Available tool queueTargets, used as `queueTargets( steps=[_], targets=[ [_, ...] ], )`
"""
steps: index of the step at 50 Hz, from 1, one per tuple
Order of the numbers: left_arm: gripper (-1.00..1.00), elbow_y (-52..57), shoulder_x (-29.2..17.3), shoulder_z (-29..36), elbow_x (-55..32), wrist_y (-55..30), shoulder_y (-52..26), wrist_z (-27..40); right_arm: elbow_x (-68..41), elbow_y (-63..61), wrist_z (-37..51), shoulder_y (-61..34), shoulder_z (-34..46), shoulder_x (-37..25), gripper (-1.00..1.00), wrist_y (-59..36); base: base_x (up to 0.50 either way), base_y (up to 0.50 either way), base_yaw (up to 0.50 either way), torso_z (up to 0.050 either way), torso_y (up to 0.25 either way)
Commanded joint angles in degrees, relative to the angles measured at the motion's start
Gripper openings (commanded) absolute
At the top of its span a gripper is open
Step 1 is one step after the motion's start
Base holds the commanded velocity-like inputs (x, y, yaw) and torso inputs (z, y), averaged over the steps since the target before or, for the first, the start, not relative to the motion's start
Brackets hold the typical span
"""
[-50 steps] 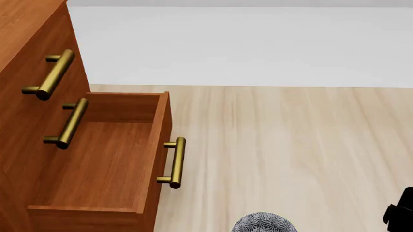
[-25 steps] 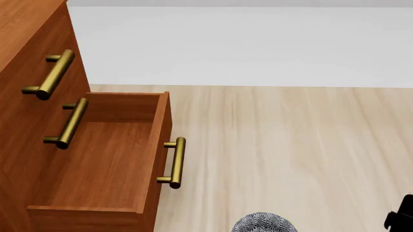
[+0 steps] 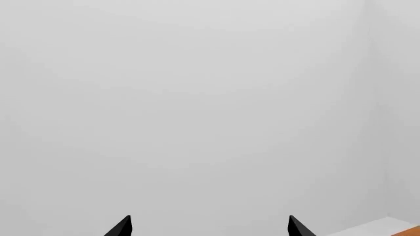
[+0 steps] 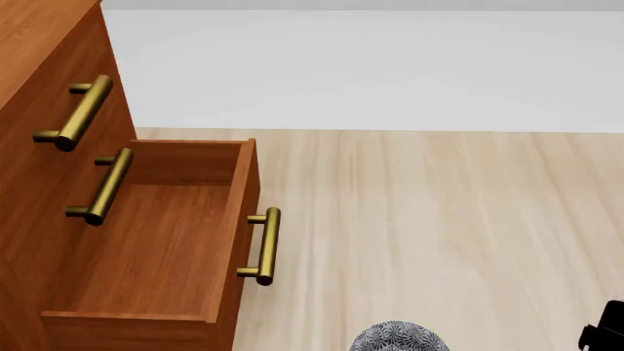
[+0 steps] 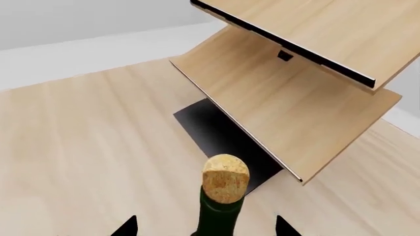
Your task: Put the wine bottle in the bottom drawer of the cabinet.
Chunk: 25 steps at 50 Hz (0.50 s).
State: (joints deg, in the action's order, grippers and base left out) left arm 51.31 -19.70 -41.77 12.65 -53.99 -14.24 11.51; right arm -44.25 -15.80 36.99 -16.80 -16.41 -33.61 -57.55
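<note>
In the right wrist view the wine bottle's (image 5: 220,214) dark green neck and tan cork stick out between the two black fingertips of my right gripper (image 5: 204,227). The gripper is shut on the bottle's body and holds it above the floor; the body and label are hidden. In the head view the reddish-brown cabinet (image 4: 44,88) stands at the left. Its bottom drawer (image 4: 146,248) is pulled out and empty, brass handle facing the floor space. My left gripper (image 3: 208,226) is open, faces a blank grey wall and holds nothing.
A pale wood rack (image 5: 295,93) on a black base (image 5: 220,135) stands on the floor beyond the bottle. A black part of my right arm (image 4: 606,329) shows at the head view's lower right corner. A grey speckled rounded part (image 4: 398,338) sits at its lower edge.
In the head view the black part of the right arm has sunk a little lower toward the corner. The cabinet and open drawer are unchanged.
</note>
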Motion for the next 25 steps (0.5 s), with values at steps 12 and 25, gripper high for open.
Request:
queueTargets(
  steps=[12, 25],
  targets=[
    [1.00, 0.71, -0.08, 0.22, 0.30, -0.86, -0.19, -0.11, 1.96, 5.07, -0.88, -1.84, 2.11, -0.26, 1.00, 1.38, 0.00, 0.00, 0.00, 0.000, 0.000],
    [1.00, 0.47, -0.10, 0.13, 0.25, -0.56, -0.24, -0.20, 2.55, 7.06, -1.12, -1.69, 2.11, -0.18, 1.00, 2.27, 0.00, 0.00, 0.00, 0.000, 0.000]
  ],
)
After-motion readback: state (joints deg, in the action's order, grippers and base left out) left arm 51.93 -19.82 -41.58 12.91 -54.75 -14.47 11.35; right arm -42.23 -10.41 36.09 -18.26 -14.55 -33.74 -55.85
